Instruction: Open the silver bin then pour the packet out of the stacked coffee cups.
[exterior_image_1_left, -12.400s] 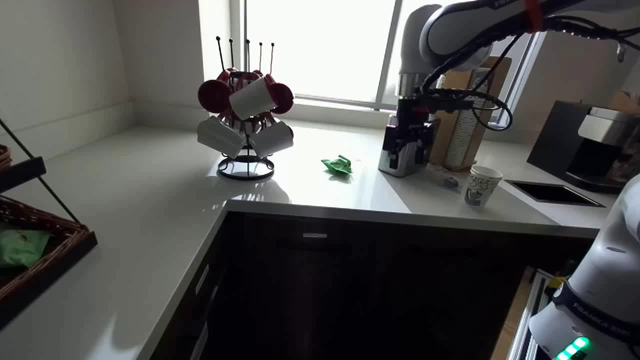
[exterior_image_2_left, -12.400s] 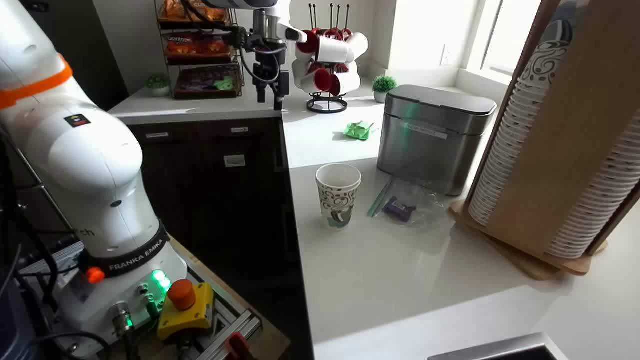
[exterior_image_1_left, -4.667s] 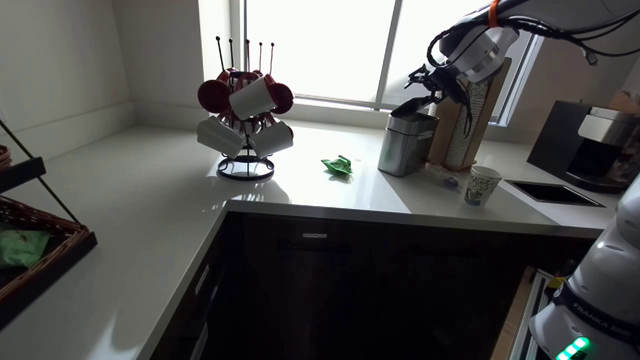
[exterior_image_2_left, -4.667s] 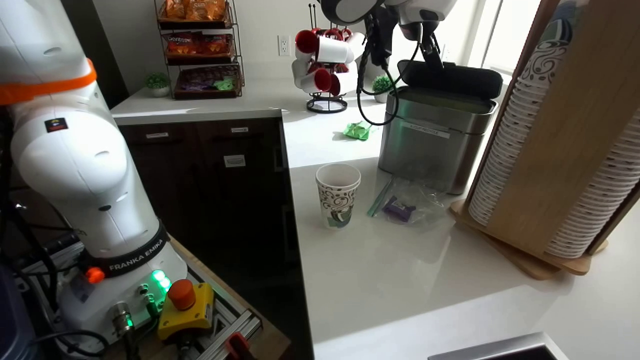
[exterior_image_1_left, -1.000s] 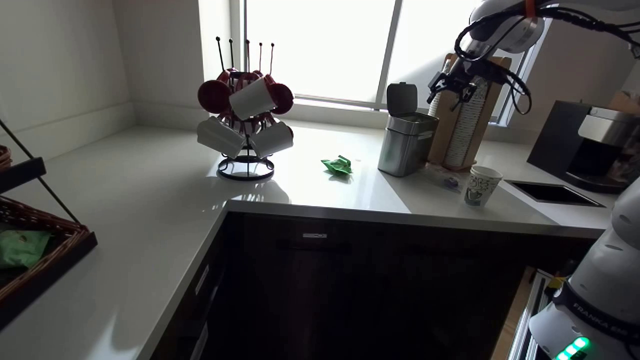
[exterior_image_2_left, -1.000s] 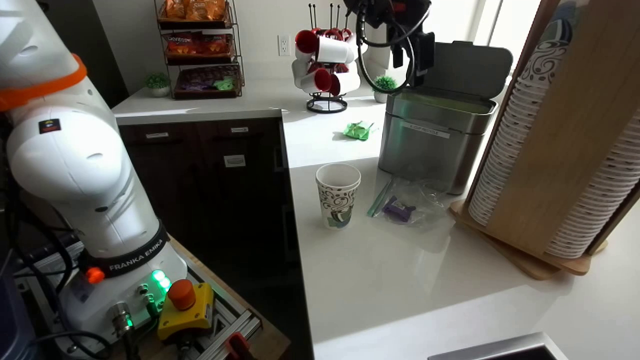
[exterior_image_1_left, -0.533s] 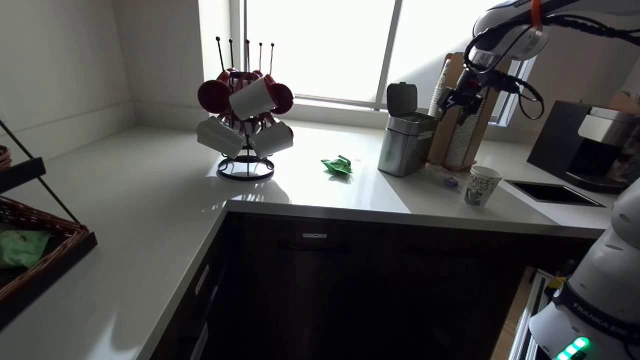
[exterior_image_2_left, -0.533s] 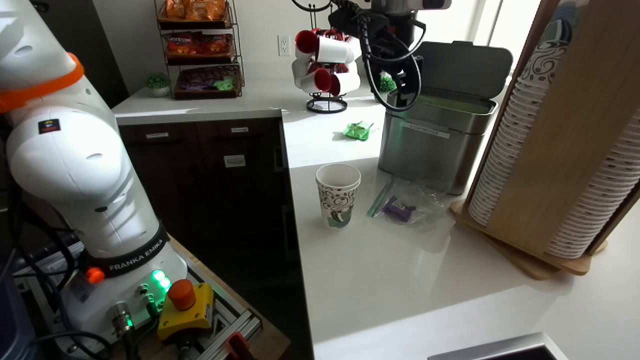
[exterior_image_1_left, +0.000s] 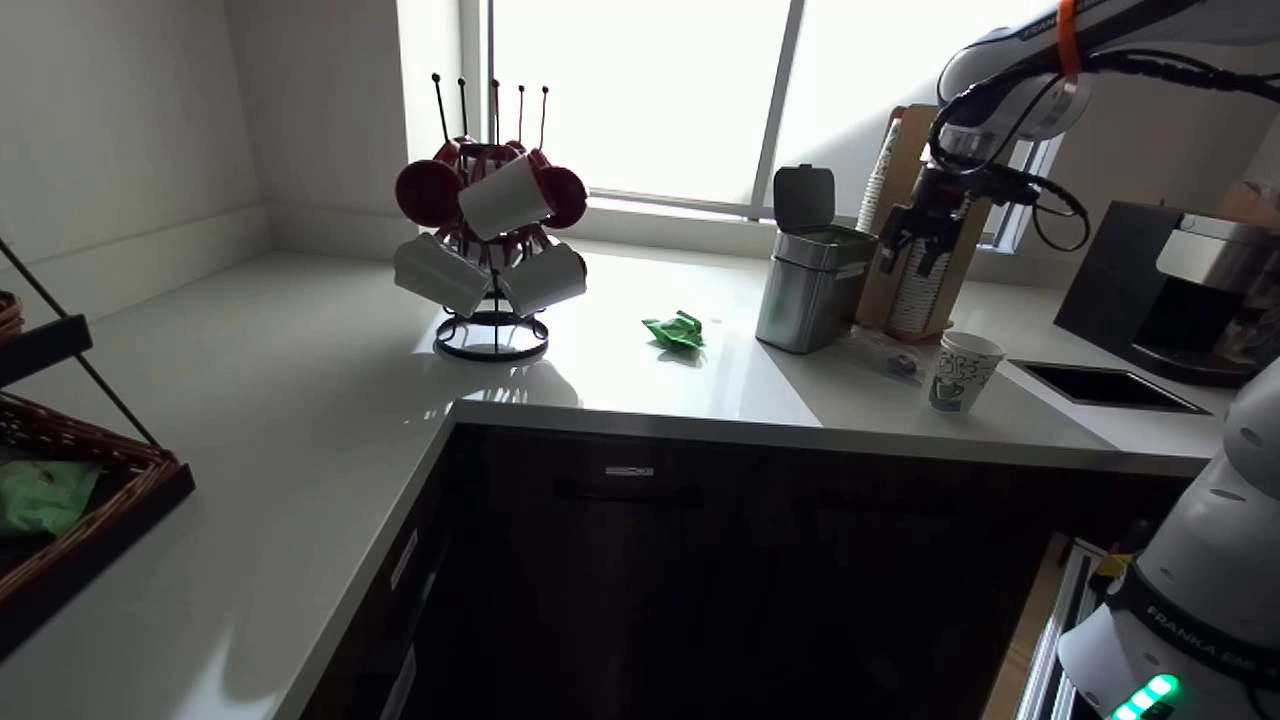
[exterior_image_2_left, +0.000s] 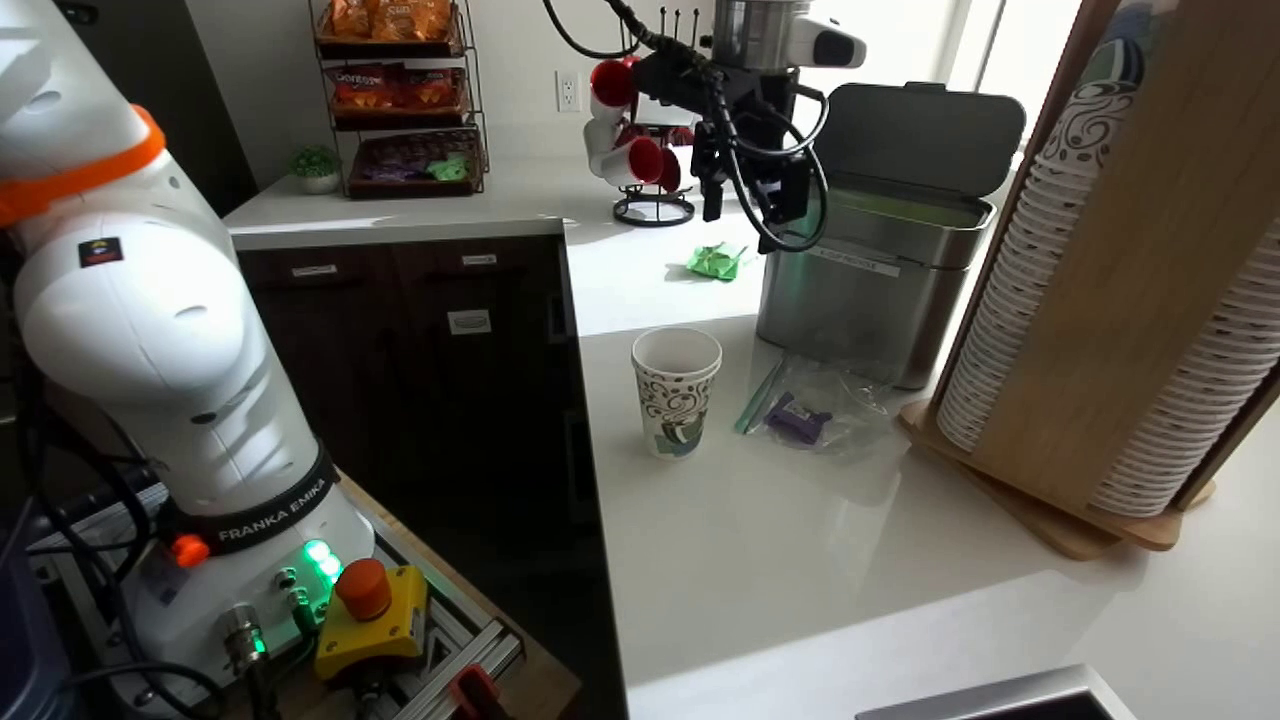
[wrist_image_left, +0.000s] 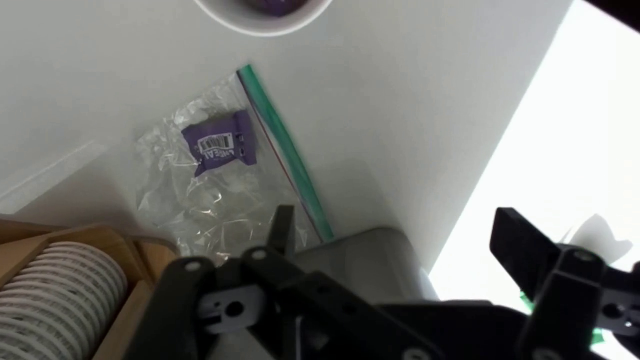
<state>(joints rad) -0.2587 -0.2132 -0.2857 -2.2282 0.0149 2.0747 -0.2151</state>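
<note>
The silver bin stands on the counter with its lid upright and open; the bin also shows in both exterior views and the wrist view. The stacked coffee cups stand upright near the counter's front edge, also in an exterior view. The wrist view shows the cup rim at the top and a purple packet inside. My gripper is open and empty, fingers pointing down. It hangs in front of the bin, above and behind the cups, also in an exterior view.
A clear zip bag with another purple packet lies between cups and bin. A wooden holder of cups stands beside the bin. A green packet, a mug rack and a coffee machine are also on the counter.
The bin lid was closed, then lifted by the gripper, and now stands up by itself. The gripper has moved away from the lid and turned to point downward. The cups have not moved.
</note>
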